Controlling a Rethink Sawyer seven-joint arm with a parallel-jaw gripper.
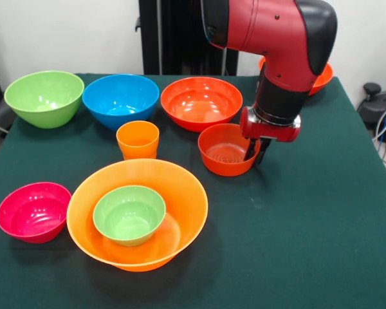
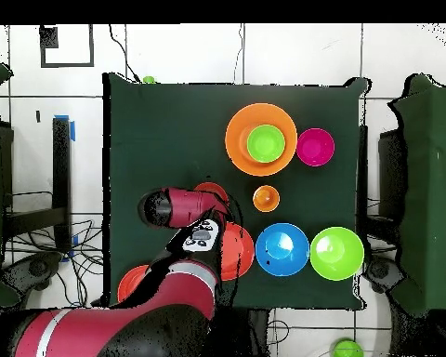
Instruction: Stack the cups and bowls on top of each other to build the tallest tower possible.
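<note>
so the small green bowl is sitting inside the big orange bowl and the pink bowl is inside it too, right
Not quite. The small green bowl does sit inside the big orange bowl, but the pink bowl stands on the table beside it, outside the rim. The front view shows this clearly.

Small green bowl nested in largest orange bowl, pink bowl beside

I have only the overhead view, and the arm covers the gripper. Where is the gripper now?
Observer: The gripper is low at the rim of the small red-orange bowl, on the side away from the orange cup.
Operator: Is this bowl lifted off the table?
Observer: No, it seems to rest on the table, mouth up and empty.
</note>
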